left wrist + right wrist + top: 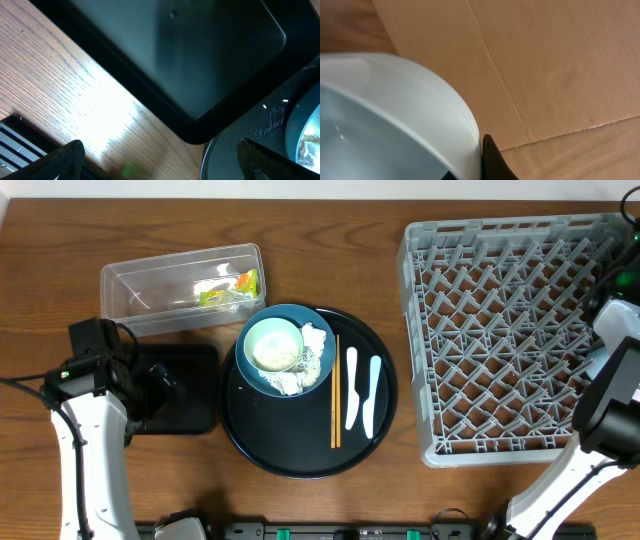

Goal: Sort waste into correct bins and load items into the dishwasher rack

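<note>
My left gripper [160, 160] is open and empty, well above the table at the shallow black tray [200, 65]; it also shows in the overhead view [160, 385]. The clear tub [180, 285] holds a yellow-green wrapper [235, 288]. A dark blue plate [252, 375] carries a pale green bowl [273, 345] and white tissue scraps [300, 378]. Two orange chopsticks [335, 392] and two white utensils [361, 390] lie beside it. My right gripper [480, 160] is shut on the rim of a light blue bowl [395, 115] at the grey rack's [500, 330] right edge.
The shallow black tray [190, 390] lies partly under my left arm [90, 430]. The round black tray [300, 455] sits mid-table between the bins and the rack. Brown cardboard [545, 60] fills the background of the right wrist view.
</note>
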